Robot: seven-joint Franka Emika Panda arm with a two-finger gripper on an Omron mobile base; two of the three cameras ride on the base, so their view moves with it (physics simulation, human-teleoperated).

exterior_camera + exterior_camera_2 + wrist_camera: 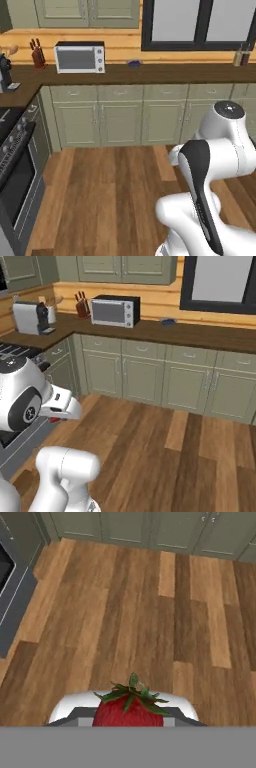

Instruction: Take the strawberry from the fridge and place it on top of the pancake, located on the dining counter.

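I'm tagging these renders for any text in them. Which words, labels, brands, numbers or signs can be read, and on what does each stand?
None can be read.
Toaster oven: its knobs and front show no legible marks.
Coffee machine: plain grey and black, no lettering.
Stove: its knobs are too small to show any markings.
Strawberry in the shut gripper: no label.

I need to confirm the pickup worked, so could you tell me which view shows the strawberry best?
The hand view: the strawberry sits large at the bottom, red with green leaves, over the wooden floor. In the right base view, a red bit beneath the white arm may be it; I cannot tell. The left base view gives nothing identifiable as it.
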